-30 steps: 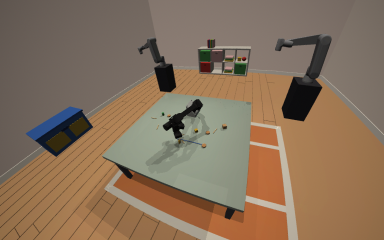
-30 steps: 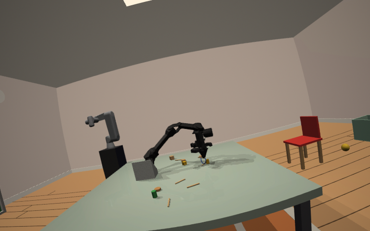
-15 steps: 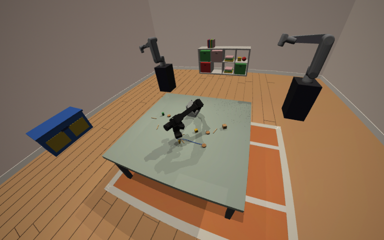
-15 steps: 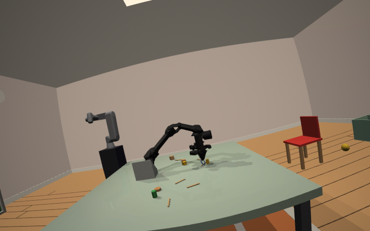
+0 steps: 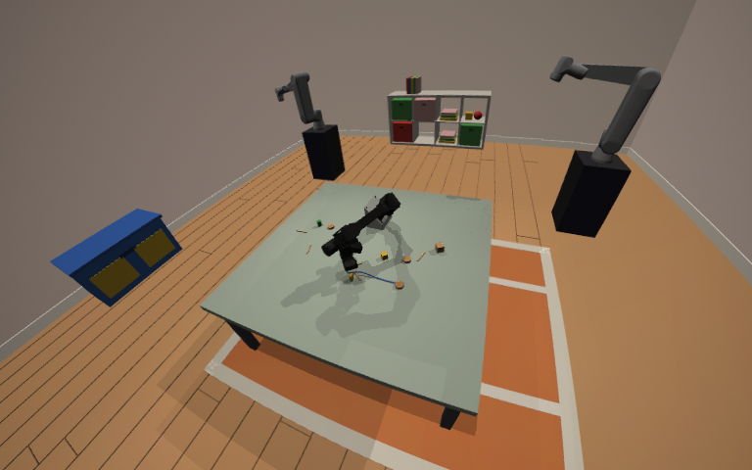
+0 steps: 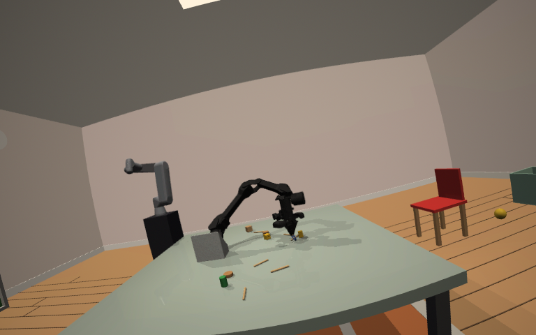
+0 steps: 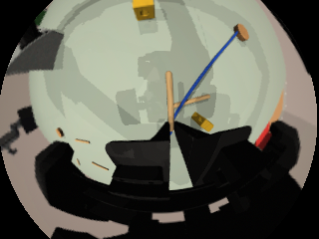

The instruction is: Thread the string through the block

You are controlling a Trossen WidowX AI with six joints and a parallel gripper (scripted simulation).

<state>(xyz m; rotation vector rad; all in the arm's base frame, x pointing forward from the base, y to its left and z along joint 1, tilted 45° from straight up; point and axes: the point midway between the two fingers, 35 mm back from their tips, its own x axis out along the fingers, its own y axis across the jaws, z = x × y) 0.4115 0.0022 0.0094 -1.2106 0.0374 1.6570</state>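
Observation:
My gripper (image 5: 350,269) (image 6: 293,236) (image 7: 171,131) is shut on one end of a wooden stick (image 7: 169,95), low over the table. The stick points away from the fingers in the wrist view. The blue string (image 5: 375,276) (image 7: 204,74) runs from the fingertips to the round wooden button (image 5: 399,284) (image 7: 241,32), nearly straight in the wrist view. Its joint with the stick is hidden at the fingertips. A yellow block (image 5: 384,256) (image 6: 266,236) (image 7: 144,10) with a dark spot like a hole stands on the table, apart from the gripper.
A loose stick (image 5: 357,276) (image 7: 194,101) and a small yellow piece (image 5: 351,277) (image 6: 300,234) (image 7: 202,121) lie close by the fingertips. A brown block (image 5: 440,247) (image 6: 248,228) stands farther off. A green cylinder (image 5: 318,222) (image 6: 223,280) and a grey box (image 6: 209,246) stand elsewhere.

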